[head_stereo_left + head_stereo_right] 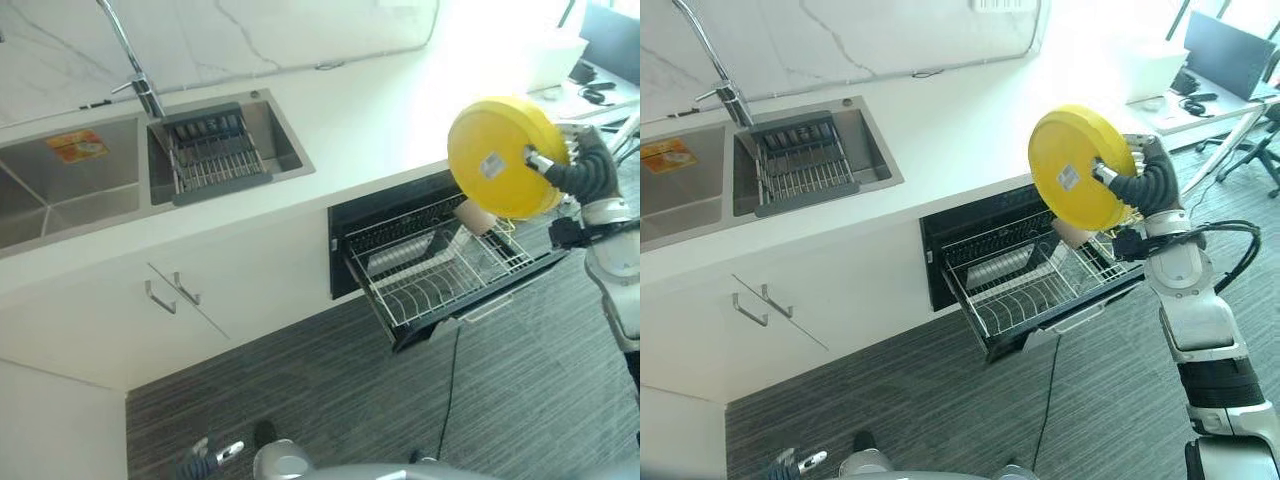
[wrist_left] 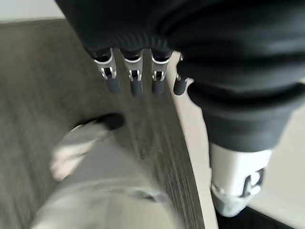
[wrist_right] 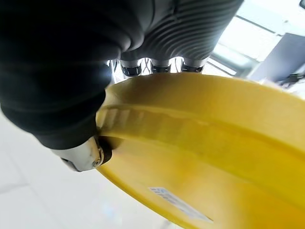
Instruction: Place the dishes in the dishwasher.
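A round yellow plate [image 1: 503, 155] hangs tilted on edge, its underside with a small label facing me, above the dishwasher's pulled-out wire rack [image 1: 440, 280]. My right hand [image 1: 1152, 180] is shut on the plate's rim, thumb [image 3: 85, 153] on the underside and fingers [image 3: 152, 67] curled over the edge. In the rack lie a shiny metal tray [image 1: 395, 255] and a beige cup-like thing [image 1: 476, 216] just under the plate. My left hand [image 2: 136, 76] hangs low over the floor with straight fingers, holding nothing.
The white counter [image 1: 380, 120] runs along the wall, with a double sink [image 1: 70, 180], a dish drainer [image 1: 213, 152] and a tap [image 1: 135, 65]. Cupboard handles [image 1: 170, 290] sit below. A desk [image 1: 1210, 95] stands at the far right, and grey floor [image 1: 330, 400] lies before the dishwasher.
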Available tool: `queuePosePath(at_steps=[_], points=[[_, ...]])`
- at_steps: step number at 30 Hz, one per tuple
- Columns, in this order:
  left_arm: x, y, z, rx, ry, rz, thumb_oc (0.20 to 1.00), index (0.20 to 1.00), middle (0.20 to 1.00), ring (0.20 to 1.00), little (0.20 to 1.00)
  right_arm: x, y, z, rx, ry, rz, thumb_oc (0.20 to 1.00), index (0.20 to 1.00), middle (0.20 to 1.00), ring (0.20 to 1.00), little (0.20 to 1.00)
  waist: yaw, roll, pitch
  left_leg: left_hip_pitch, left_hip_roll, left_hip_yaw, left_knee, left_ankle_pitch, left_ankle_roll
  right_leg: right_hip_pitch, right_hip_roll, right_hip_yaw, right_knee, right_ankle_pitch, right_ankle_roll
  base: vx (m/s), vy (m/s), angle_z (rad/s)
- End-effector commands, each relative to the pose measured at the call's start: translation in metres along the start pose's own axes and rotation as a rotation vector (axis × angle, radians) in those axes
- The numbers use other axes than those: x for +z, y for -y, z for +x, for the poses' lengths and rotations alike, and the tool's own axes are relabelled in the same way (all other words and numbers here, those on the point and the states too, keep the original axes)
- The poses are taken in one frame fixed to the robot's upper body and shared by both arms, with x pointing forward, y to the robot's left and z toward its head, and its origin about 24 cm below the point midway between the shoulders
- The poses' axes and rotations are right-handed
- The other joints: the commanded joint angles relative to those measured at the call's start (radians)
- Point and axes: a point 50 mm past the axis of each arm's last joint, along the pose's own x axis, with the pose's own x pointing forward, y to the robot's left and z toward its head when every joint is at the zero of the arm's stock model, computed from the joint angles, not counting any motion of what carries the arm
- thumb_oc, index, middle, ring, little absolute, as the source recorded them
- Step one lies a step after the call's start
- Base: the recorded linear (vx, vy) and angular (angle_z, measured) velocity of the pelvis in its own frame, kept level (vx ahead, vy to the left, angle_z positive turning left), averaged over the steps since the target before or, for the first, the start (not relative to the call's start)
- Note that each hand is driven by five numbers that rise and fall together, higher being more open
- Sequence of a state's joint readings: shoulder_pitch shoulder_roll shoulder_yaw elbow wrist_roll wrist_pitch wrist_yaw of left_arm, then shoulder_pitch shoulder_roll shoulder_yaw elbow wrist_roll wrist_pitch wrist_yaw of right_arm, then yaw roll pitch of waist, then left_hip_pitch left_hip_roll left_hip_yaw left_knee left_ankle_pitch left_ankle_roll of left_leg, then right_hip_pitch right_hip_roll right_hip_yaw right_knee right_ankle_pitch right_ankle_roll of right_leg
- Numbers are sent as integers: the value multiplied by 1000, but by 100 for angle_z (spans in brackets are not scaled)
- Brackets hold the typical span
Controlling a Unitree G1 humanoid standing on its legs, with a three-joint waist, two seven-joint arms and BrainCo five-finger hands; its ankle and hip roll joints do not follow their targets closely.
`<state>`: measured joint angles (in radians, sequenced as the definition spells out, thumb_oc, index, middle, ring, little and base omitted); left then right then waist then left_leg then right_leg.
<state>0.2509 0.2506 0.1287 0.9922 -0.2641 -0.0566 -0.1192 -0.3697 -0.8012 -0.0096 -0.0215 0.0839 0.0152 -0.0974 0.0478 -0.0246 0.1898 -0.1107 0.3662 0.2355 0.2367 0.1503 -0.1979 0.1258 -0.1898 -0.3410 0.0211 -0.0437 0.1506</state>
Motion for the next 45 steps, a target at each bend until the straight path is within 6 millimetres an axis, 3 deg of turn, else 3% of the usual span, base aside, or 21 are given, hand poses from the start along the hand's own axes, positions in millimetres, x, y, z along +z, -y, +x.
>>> queuePosePath(at_steps=[1, 4, 6, 15, 23, 28, 45], points=[[32, -7, 6, 22, 84, -48, 1000, 1000, 1000, 1000, 1000, 77, 29, 22, -61, 334, -128, 200, 200, 200, 200, 200, 18, 40, 28, 27, -11, -22, -101, 25, -15, -33, -45, 3, 106, -29, -11, 59, 130, 3], [35, -11, 9, 74, 46, -73, 1000, 1000, 1000, 1000, 1000, 73, 27, 19, -42, 333, -192, 200, 200, 200, 200, 200, -1, 34, 58, 54, -51, -20, -107, -65, 15, -94, -79, 28, 182, -30, 5, 67, 96, -30], [30, -18, 7, 119, 21, -121, 1000, 1000, 1000, 1000, 1000, 63, 28, 9, -21, 296, -202, 200, 200, 200, 200, 200, -11, 28, 66, 66, -57, -17, -102, -84, 17, -105, -92, 35, 179, -17, 15, 97, 72, -6], [34, -26, 5, 153, 51, -139, 1000, 1000, 1000, 1000, 1000, 46, 22, 6, 24, 246, -332, 200, 200, 200, 200, 200, -6, 28, 97, 6, -24, -4, -26, -91, 0, -131, -95, 47, 182, -20, 13, -24, 14, -8], [55, -30, 6, 152, 108, -81, 1000, 1000, 1000, 1000, 1000, 18, 16, 27, 47, 149, -516, 200, 200, 200, 200, 200, 31, 40, 131, -33, -22, -43, -6, -65, -11, -165, -97, 24, 209, -27, 6, -76, -17, 4], [71, -32, 6, 152, 147, -63, 1000, 1000, 1000, 1000, 1000, 6, 18, 47, 14, 87, -612, 200, 200, 200, 200, 200, 64, 45, 154, -50, -28, -50, -19, -67, -8, -194, -116, 0, 218, -10, 19, -83, -21, 9], [96, -29, 6, 120, 223, -23, 1000, 1000, 1000, 1000, 1000, 1, 33, 88, -52, -31, -813, 200, 200, 200, 200, 200, 134, 74, 197, -130, -43, -94, 6, -71, 3, -291, -155, -31, 287, -10, 19, -37, -6, 7]])
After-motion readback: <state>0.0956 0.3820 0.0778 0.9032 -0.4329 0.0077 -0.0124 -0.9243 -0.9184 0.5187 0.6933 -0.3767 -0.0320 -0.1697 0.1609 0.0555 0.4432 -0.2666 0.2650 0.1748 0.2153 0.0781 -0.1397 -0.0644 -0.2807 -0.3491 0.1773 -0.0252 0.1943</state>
